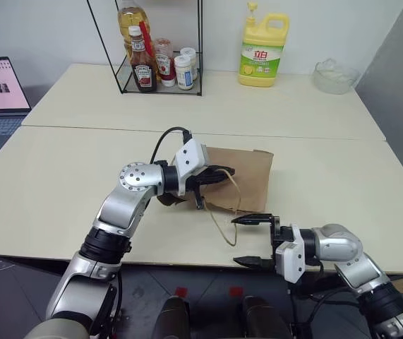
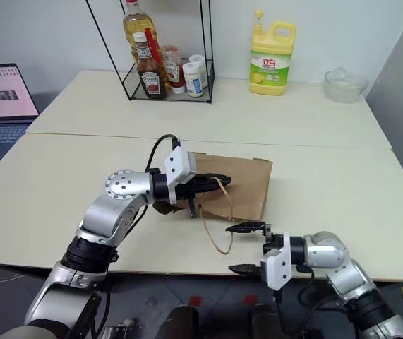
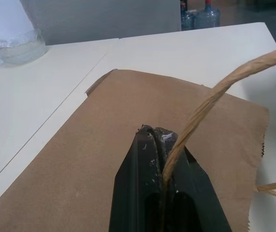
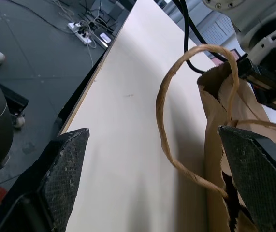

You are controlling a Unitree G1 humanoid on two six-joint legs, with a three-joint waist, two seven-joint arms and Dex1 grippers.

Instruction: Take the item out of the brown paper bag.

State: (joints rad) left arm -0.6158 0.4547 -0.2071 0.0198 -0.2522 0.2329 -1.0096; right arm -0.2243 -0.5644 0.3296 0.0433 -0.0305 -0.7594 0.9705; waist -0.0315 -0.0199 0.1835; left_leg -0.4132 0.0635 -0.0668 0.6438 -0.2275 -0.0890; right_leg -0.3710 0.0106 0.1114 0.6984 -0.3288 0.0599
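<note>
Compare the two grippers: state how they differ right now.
The left gripper has its jaws shut on a twisted paper handle of the brown paper bag, over the bag; the right gripper has its jaws wide open and holds nothing. The left sits above the bag, the right at the table's near edge, facing the other loop handle. Both have black fingers.

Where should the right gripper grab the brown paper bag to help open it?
Probably the free loop handle drooping off the brown paper bag at its open near edge. The bag lies flat, so its body offers little to pinch. The left gripper is shut on the other handle. The right gripper stands open just in front, so come straight in from the table's near edge.
</note>
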